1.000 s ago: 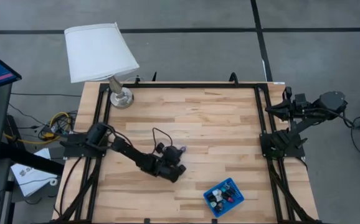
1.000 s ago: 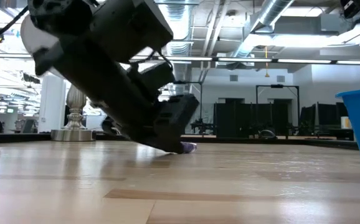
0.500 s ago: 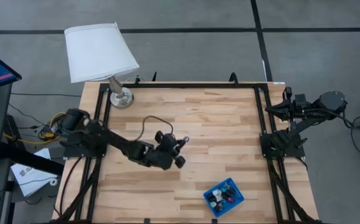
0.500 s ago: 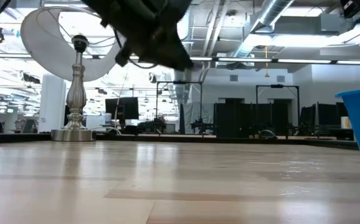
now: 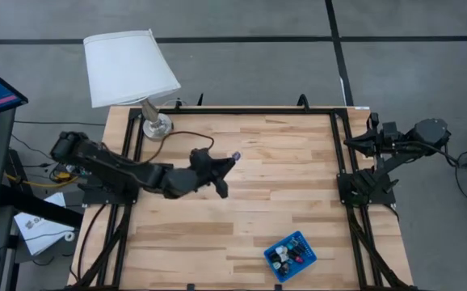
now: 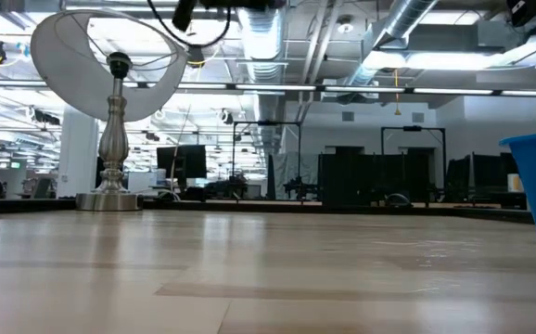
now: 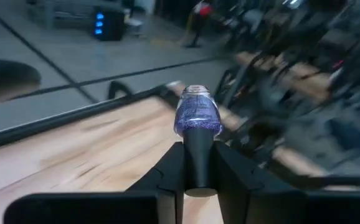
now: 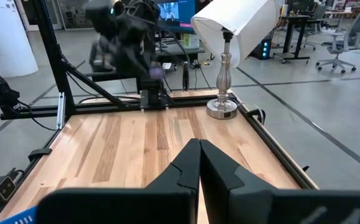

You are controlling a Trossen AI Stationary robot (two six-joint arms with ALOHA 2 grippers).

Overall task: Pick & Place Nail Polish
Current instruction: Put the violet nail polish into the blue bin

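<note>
Left wrist view shows the left gripper (image 7: 198, 163), its smooth dark fingers (image 7: 232, 177) clenched on the black tapered cap of a nail polish bottle (image 7: 198, 116); the rounded glass body, glittery purple, sticks out beyond the fingertips, above the pale plank table (image 5: 282, 162). Right gripper (image 8: 199, 163) is closed, waiting at the table's edge.
</note>
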